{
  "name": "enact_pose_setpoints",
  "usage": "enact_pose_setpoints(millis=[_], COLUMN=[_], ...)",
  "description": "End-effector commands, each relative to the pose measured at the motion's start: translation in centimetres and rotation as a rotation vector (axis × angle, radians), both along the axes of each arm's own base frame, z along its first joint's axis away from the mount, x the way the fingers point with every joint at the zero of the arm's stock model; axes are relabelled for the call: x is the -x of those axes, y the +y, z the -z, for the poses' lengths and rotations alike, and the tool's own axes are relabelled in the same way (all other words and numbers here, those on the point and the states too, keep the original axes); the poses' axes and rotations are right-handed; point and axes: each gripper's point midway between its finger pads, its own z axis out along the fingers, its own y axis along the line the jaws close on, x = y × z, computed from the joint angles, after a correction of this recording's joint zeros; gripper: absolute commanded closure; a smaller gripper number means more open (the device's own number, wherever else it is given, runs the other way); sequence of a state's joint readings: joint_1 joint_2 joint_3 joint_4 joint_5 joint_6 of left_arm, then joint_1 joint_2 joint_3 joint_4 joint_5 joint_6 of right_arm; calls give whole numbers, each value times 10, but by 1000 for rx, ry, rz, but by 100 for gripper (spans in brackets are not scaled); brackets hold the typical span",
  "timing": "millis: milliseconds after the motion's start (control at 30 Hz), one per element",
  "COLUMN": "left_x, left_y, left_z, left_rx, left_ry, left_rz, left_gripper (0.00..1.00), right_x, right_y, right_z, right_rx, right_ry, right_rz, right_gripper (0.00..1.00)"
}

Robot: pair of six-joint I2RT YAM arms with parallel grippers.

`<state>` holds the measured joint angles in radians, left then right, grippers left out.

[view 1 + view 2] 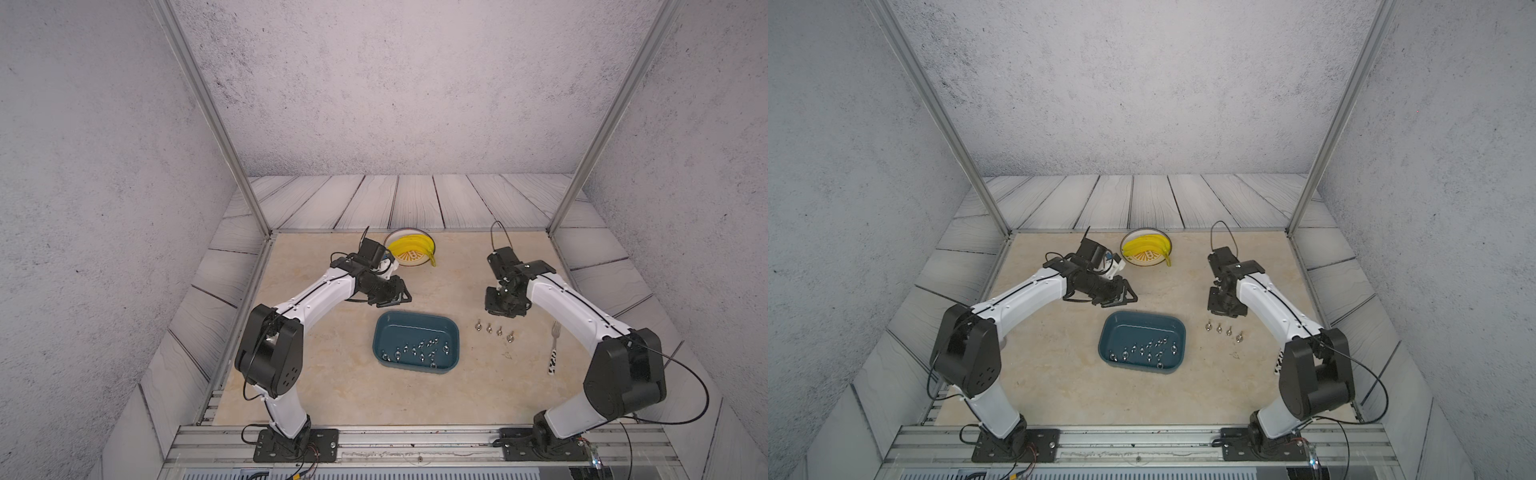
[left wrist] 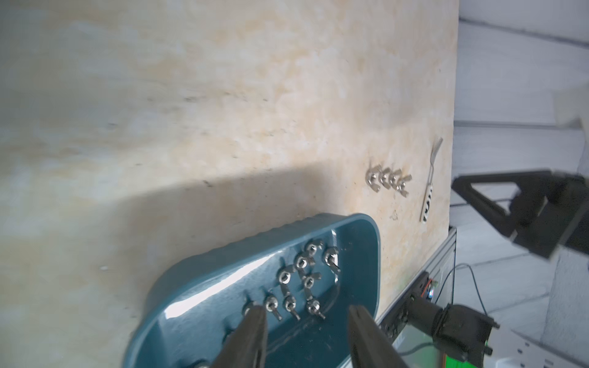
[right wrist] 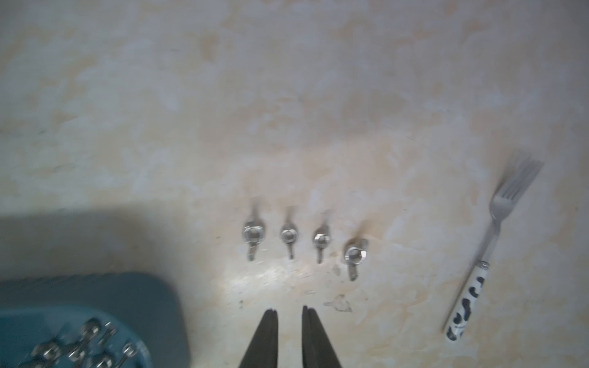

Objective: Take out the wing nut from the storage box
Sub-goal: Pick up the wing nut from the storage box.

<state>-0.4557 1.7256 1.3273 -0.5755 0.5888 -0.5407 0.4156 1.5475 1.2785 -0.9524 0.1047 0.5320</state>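
Four silver metal wing nuts out, ahead of right gripper; many left in teal plastic storage box ahead of left gripper. Both parted, empty.

The storage box was smooth, glossy teal plastic. The wing nuts and the fork were bright metal, and the counter looked matt, like mottled beige stone.

Speckled grey concrete-look walls enclose the cell. Two slanted aluminium posts rise beside a beige marbled tabletop, which is bordered by pale grey wood-plank panels. The light is soft and even.
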Motion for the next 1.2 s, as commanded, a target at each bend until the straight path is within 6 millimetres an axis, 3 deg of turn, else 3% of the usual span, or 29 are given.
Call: enact_pose_setpoints(millis=[0,100,233,433,633,767,1167], left_x=[-14,-16,-16,-10,-7,-5,4], left_y=[40,70,103,131,131,131,131], left_z=[1,6,14,23,26,30,42], left_rx=[-8,-38,-39,-42,-41,-40,-39], left_ry=[14,26,61,93,105,111,135], left_rz=[-154,-243,-357,-426,-420,-418,-411], left_gripper=[52,52,52,52,52,52,52], right_x=[18,26,38,39,39,43,63], right_y=[62,115,162,208,222,218,221], right_z=[-8,-5,14,34,56,70,86], right_rx=[-58,-135,-152,-203,-200,-142,-109], right_ry=[4,9,85,155,230,274,330], right_rz=[-146,-281,-419,-476,-460,-446,-458], right_gripper=[83,83,84,84,82,79,74])
